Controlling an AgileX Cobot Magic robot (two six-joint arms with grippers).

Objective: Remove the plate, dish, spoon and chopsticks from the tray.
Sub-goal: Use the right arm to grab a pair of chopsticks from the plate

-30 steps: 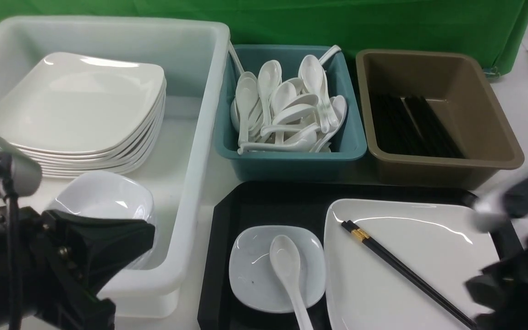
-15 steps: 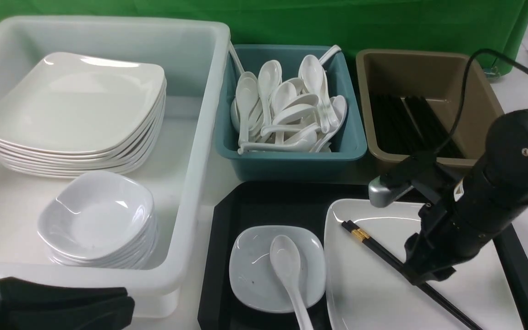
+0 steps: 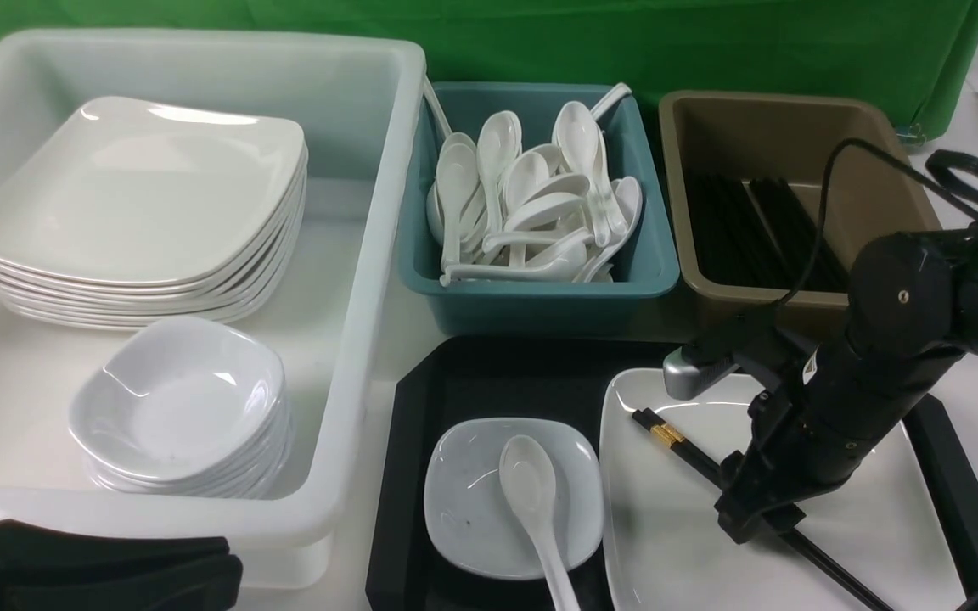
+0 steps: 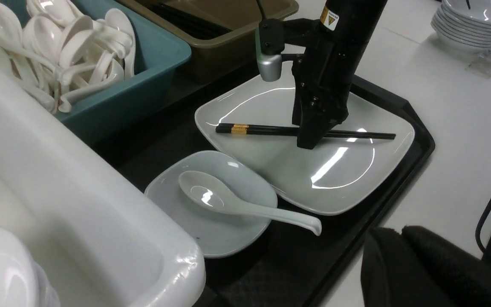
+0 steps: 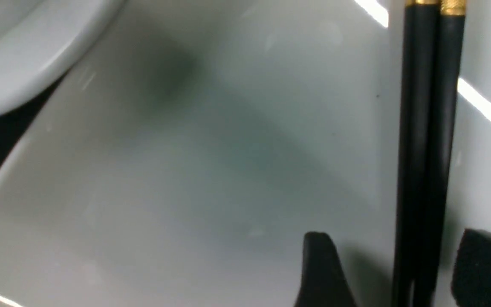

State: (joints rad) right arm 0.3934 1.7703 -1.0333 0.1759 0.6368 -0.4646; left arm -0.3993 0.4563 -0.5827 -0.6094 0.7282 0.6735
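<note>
**Right claw straddles the chopsticks on the plate**

Front view: The right gripper (image 3: 752, 522) points down at the plate (image 3: 650, 552), which lies directly under it on the tray (image 3: 497, 373). The chopsticks (image 3: 693, 448) pass beneath the claw's tips, and their gold-banded end runs out from the claw toward the plate's far left corner. To the claw's left, the dish (image 3: 472, 518) sits on the tray just beside the plate. The spoon (image 3: 530, 484) lies in the dish with its handle over the near rim. Beyond the claw stands a brown bin (image 3: 795, 144) holding black sticks, with a teal bin (image 3: 540, 297) of white spoons to its left. The left gripper (image 3: 200, 568) is raised beside a white tub (image 3: 370, 255), well apart from the tray, with its jaws closed together.

Left wrist view: The right gripper (image 4: 309, 143) stands nearly upright over the chopsticks (image 4: 267, 130), meeting them around mid-length. The sticks lie flat across the plate (image 4: 335, 179). The spoon (image 4: 211, 198) rests in the dish (image 4: 203, 226), away from that claw. The left gripper (image 4: 420, 260) shows only as dark shapes near the tray (image 4: 271, 264) edge.

Right wrist view: The right gripper (image 5: 403, 273) is released. One black finger stands on each side of the paired chopsticks (image 5: 426, 128), with bare plate (image 5: 186, 170) visible between finger and stick. The dish (image 5: 15, 55) rim shows off to one side.
</note>
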